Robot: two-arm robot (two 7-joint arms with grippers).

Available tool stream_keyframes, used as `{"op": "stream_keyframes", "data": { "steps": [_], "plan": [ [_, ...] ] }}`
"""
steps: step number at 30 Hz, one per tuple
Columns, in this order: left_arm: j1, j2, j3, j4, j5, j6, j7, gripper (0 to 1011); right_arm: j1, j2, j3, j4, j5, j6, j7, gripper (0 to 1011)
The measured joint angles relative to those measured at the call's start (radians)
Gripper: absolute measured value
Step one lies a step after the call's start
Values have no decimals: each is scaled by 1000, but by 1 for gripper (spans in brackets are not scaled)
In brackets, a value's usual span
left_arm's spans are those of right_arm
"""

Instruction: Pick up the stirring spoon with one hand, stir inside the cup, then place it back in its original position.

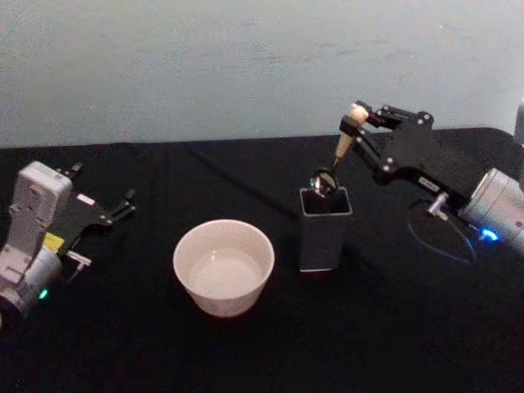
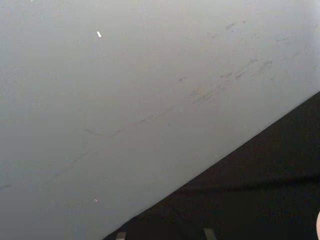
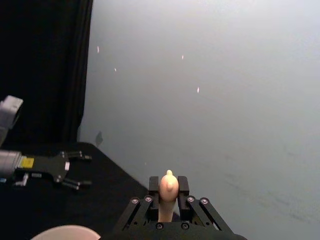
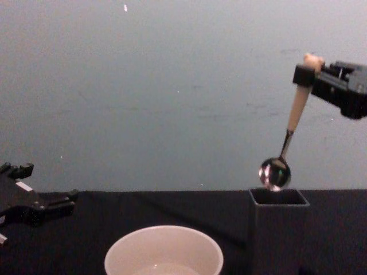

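My right gripper (image 1: 357,120) is shut on the beige handle of the stirring spoon (image 4: 296,117), just below its knob (image 3: 168,186). The spoon hangs tilted, its shiny dark bowl (image 4: 274,173) just above the open top of the dark grey square holder (image 1: 325,228). The cream-white cup (image 1: 223,266) stands on the black table to the left of the holder (image 4: 277,229); from the chest view the cup (image 4: 164,251) sits low in front. My left gripper (image 1: 124,205) rests open at the table's left side, far from both.
A black cloth (image 1: 385,327) covers the table, and a pale wall (image 1: 205,65) rises behind it. A thin cable (image 1: 442,237) loops on the cloth under my right arm. There is open cloth between the cup and my left arm.
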Motion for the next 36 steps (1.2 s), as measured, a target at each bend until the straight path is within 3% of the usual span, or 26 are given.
{"op": "stream_keyframes", "data": {
  "steps": [14, 28, 36],
  "plan": [
    [0, 0, 0, 0, 0, 0, 0, 1001, -10, -19, -21, 32, -16, 47, -23, 213],
    [0, 0, 0, 0, 0, 0, 0, 1001, -45, -66, -29, 46, -25, 139, -116, 213],
    [0, 0, 0, 0, 0, 0, 0, 1001, -65, -85, -30, 50, -46, 163, -152, 213]
  ]
}}
